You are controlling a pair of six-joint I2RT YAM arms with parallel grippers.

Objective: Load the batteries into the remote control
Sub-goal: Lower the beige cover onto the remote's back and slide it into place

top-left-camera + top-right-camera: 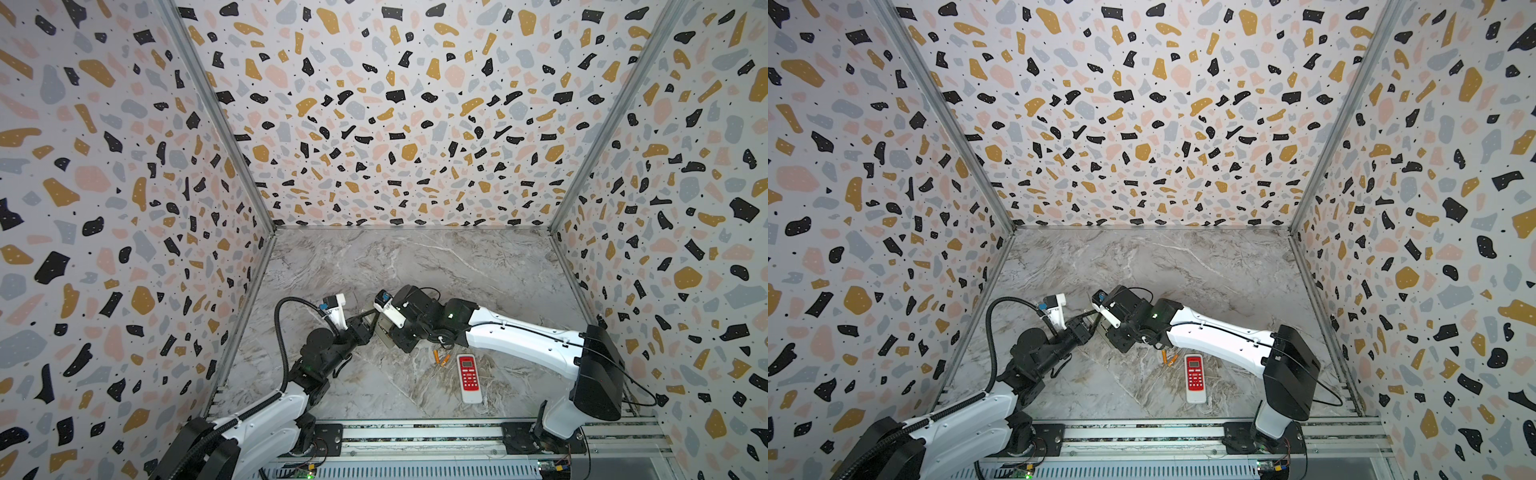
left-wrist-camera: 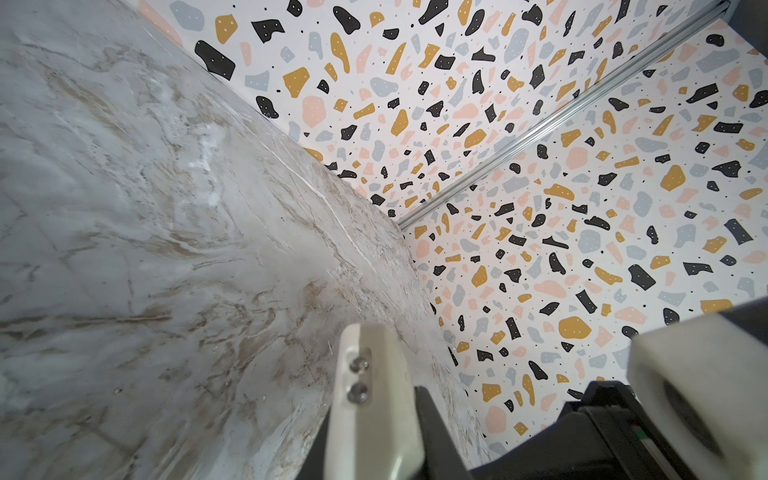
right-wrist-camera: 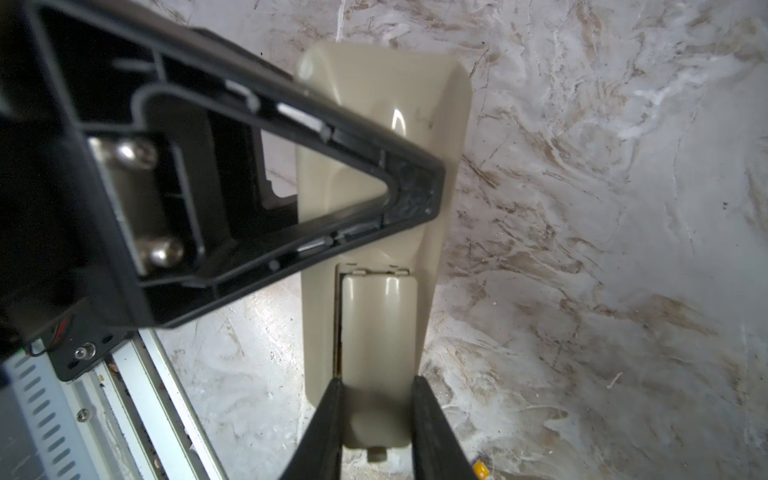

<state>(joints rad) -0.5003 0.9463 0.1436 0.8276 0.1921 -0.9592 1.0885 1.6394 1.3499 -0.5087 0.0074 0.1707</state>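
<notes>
A beige remote control (image 3: 386, 124) hangs above the marble table, back side up, held between both arms. My left gripper (image 2: 374, 419) is shut on one end of it; its black finger (image 3: 411, 195) crosses the remote's body. My right gripper (image 3: 376, 395) is shut on the beige battery cover (image 3: 380, 332) at the other end, which sticks out a little past the remote's edge. In both top views the grippers (image 1: 371, 322) (image 1: 388, 332) meet at mid table. Two orange batteries (image 1: 440, 358) (image 1: 1168, 358) lie on the table, apart from both grippers.
A red and white remote (image 1: 468, 377) (image 1: 1195, 377) lies face up beside the orange batteries, near the front rail (image 1: 415, 432). Patterned walls close in the table on three sides. The right forearm (image 1: 519, 332) passes just behind the batteries.
</notes>
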